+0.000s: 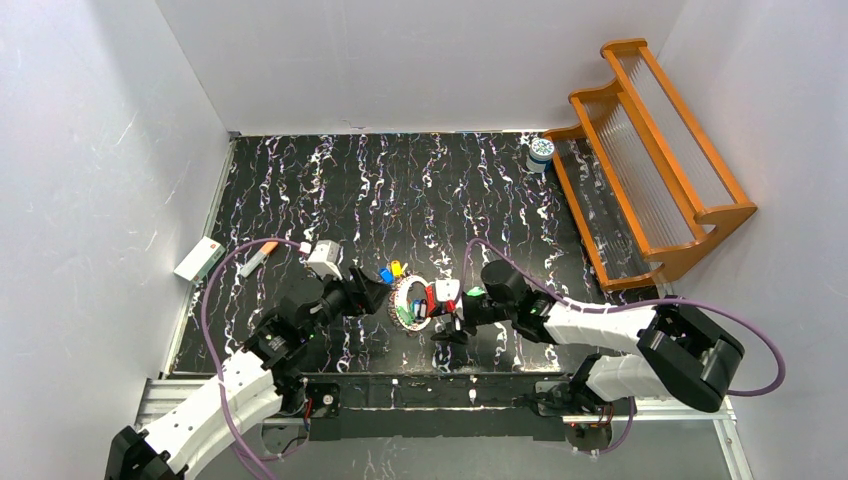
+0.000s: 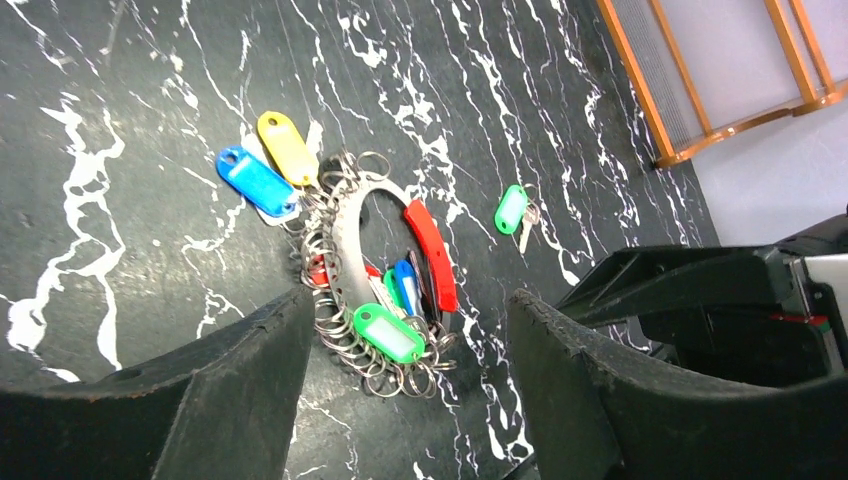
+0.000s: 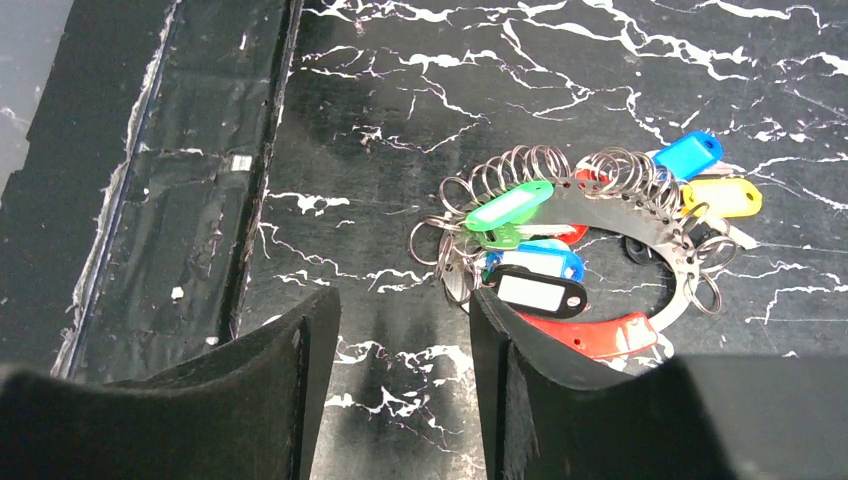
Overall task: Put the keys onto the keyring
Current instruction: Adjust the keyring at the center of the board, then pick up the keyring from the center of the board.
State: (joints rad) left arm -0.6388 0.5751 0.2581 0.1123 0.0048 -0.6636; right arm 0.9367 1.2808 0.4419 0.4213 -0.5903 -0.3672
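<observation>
The keyring (image 1: 404,299) lies flat on the black marbled table, a metal crescent band (image 2: 350,228) with a red grip and many small split rings. Keys with green (image 2: 388,333), blue (image 2: 255,180) and yellow (image 2: 287,147) tags hang on it. One green-tagged key (image 2: 511,208) lies loose to its right, also seen from above (image 1: 476,292). My left gripper (image 2: 408,305) is open, its fingers held above the table left of the ring, without touching the green tag. My right gripper (image 3: 402,300) is open above the keyring's near edge. Its right finger sits beside a black tag (image 3: 540,291) and the keyring (image 3: 640,235).
An orange wooden rack (image 1: 650,160) stands at the right, with a white-and-blue jar (image 1: 541,152) by its far end. A white box (image 1: 198,258) and an orange-tipped pen (image 1: 258,258) lie at the left edge. The table's front rail (image 3: 180,200) runs on the near side of my right gripper.
</observation>
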